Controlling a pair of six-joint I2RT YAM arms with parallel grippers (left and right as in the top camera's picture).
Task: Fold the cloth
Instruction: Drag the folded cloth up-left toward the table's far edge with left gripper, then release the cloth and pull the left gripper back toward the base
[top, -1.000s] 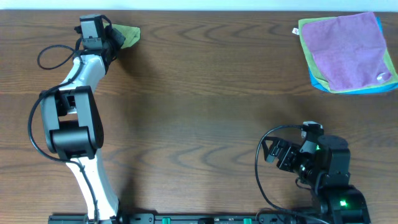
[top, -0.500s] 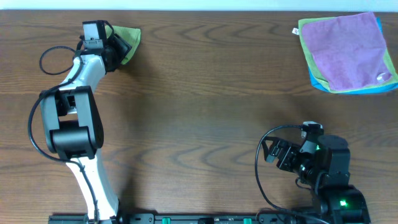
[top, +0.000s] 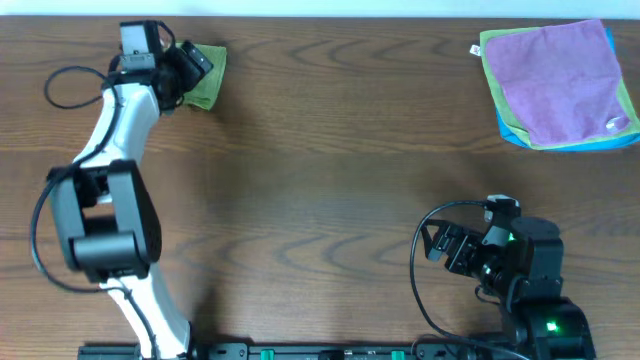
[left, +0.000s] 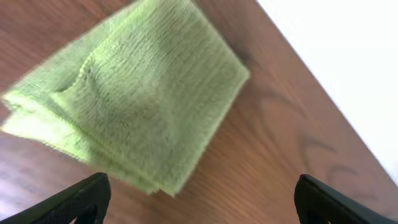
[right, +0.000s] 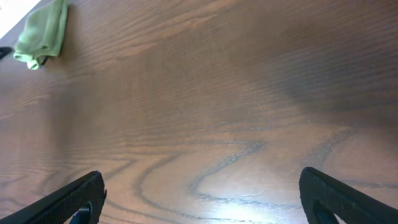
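You will find the green cloth (top: 209, 74) lying folded on the table (top: 330, 180) at its far left corner, just beside the left end effector (top: 188, 66), whose fingers stand spread wide, while the right end effector (right: 199, 196) sits well apart, fingers likewise spread.

A folded green cloth (left: 137, 93) lies flat on the brown wood-grain bench (left: 280, 143), filling the upper left of the view. Its stacked layers show along the lower left side, where the edges fan slightly apart, and a shallow crease dents its top surface. One corner points toward the bench edge, which runs diagonally across the upper right with a white area (left: 348, 68) beyond it. The left end effector (left: 208, 202) is spread wide, its two dark fingertips (left: 87, 198) at the bottom corners, touching nothing, the cloth just beyond them.
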